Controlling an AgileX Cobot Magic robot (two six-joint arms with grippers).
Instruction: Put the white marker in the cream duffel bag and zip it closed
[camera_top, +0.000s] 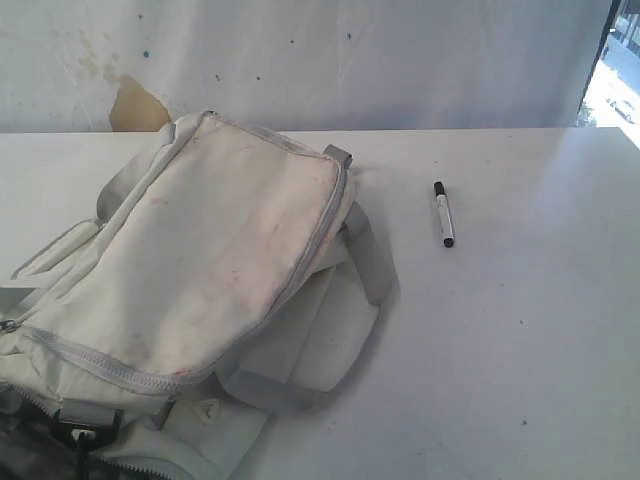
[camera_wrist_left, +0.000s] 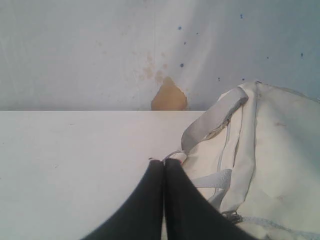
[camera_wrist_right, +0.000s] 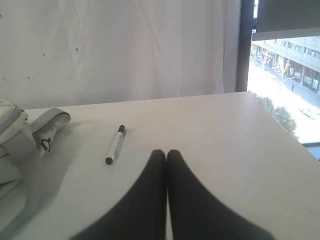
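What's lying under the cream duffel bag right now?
Grey straps and white table show at the edge of the cream duffel bag. Whatever lies directly beneath is covered.

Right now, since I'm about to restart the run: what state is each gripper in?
Left gripper: shut, holding nothing.
Right gripper: shut, holding nothing.

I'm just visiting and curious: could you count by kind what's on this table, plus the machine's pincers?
Bags: 1, the cream duffel bag
Markers: 1, the white marker
Pincers: 2, the left pincer and the right pincer, both shut
Total: 4
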